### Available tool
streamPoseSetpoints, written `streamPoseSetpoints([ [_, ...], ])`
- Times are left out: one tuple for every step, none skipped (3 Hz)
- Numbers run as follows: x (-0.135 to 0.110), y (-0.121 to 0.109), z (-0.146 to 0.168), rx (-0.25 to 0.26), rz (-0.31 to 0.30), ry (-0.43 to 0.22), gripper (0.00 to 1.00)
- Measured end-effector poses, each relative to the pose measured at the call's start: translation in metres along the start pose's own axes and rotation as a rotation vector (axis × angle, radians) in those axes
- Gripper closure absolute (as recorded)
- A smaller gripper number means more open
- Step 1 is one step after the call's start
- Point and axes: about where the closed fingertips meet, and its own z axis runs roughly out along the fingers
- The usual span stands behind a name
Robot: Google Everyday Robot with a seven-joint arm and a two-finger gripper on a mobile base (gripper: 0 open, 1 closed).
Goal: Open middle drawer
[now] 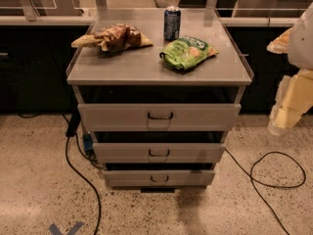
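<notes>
We see a light-grey cabinet in the middle of the frame with 3 drawers stacked down its front. The middle drawer sits just below centre, between the taller top drawer and the narrower bottom drawer. Its small dark handle lies at the centre of its flat front. A dark band runs above each front (we cannot tell how far any drawer stands out).

On the counter, a brown snack bag lies at the upper left, a green snack bag at the right, and a blue can stands upright just behind the green one.

The gripper hangs at the right edge of the frame, pale and blurred, well apart from the cabinet and level with the top drawer; it is spread wide open.

A black cable trails down the speckled floor at lower left, and another cable loops at lower right.
</notes>
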Motion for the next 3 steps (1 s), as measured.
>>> streamPoseSetpoints([
  [0.000,0.000,0.000,0.000,0.000,0.000,0.00],
  [0.004,-0.001,0.013,0.000,0.009,-0.023,0.00],
  [0.013,0.004,0.050,-0.022,0.034,-0.084,0.00],
])
